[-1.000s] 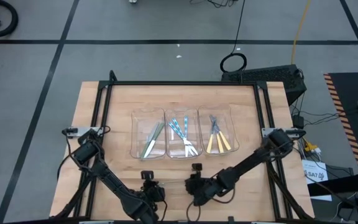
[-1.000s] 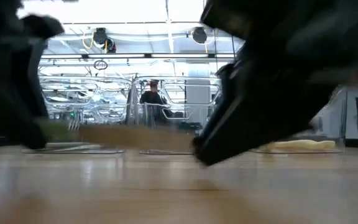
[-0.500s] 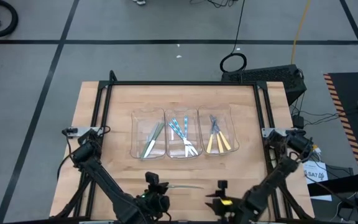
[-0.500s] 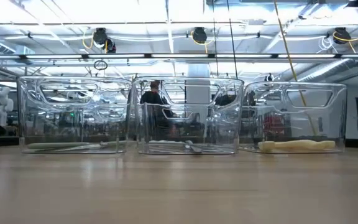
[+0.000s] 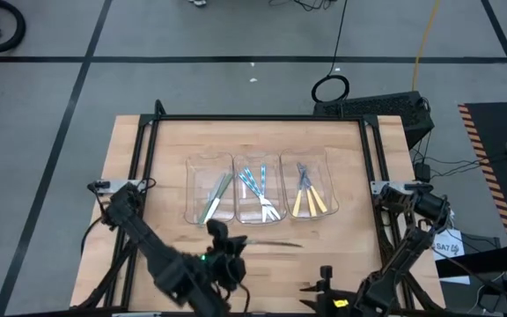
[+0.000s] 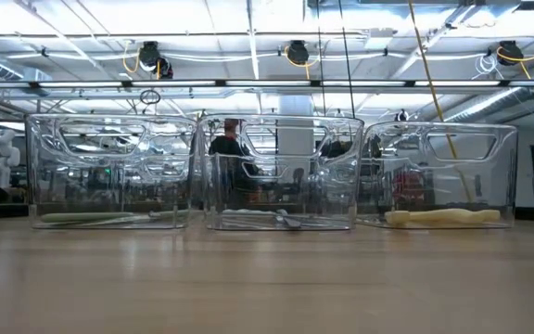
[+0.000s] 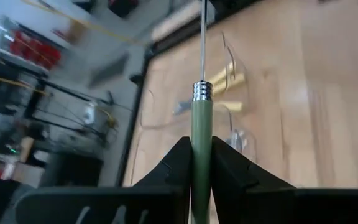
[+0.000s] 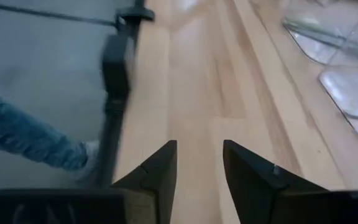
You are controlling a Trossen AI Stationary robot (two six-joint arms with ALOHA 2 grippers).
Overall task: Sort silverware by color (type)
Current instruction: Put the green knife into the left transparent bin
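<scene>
A green-handled knife [image 7: 201, 124] is clamped between the closed fingers of the left gripper [image 7: 196, 163], held above the table [image 5: 341, 158] just before the three clear bins [image 5: 258, 187]. The right gripper [image 8: 199, 163] is held open and empty at the table's near edge.

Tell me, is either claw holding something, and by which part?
The left gripper holds a green-handled knife by its handle, its metal end sticking out. The right gripper is open and empty.

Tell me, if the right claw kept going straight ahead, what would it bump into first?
Probably nothing: the right claw points along bare table, open and empty. The clear bins sit off to one side.
</scene>
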